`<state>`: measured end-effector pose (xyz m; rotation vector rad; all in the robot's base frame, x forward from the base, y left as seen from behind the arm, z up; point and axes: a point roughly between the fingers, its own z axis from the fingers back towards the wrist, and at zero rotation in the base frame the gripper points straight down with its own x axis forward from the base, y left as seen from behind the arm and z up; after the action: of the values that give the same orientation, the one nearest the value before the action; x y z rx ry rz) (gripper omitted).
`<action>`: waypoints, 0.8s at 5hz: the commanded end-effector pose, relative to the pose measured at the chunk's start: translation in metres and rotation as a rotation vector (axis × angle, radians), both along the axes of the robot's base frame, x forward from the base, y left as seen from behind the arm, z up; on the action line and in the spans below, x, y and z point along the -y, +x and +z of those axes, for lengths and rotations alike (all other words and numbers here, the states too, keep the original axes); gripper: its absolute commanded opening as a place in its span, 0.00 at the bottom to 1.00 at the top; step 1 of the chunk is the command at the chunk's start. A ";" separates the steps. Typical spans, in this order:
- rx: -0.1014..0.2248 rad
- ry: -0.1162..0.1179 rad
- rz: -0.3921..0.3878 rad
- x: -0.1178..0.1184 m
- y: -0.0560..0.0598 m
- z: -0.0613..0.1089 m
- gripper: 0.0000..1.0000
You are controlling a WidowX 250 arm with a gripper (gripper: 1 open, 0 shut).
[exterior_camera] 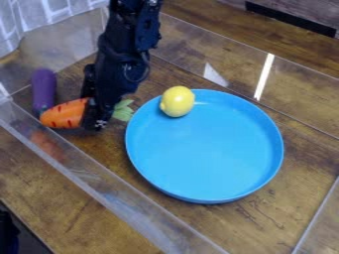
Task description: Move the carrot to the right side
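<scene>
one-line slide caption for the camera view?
Black robot hand shut on small orange toy carrot, between purple eggplant and round blue plate holding yellow lemon.

You see blue plate (219,164) centre-right, yellow lemon (177,100) on its upper-left rim (touching), purple eggplant (46,86) far left.

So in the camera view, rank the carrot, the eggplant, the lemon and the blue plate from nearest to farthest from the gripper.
1. The carrot, in the grip of the gripper, at its left.
2. The eggplant, a little farther left and behind the carrot.
3. The lemon, to the right, on the plate's rim.
4. The blue plate, going by its middle, farthest right and front.
</scene>
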<state>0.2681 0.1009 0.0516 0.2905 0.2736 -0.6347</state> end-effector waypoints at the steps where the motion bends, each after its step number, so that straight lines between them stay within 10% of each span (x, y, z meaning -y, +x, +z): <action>1: 0.067 0.011 -0.046 -0.007 0.012 0.018 0.00; 2: 0.070 0.016 -0.090 -0.012 0.019 0.011 0.00; 3: 0.071 0.023 -0.137 -0.019 0.024 0.003 1.00; 4: 0.074 0.038 -0.139 -0.024 0.024 0.010 1.00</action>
<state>0.2845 0.1178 0.0440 0.3361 0.2437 -0.7812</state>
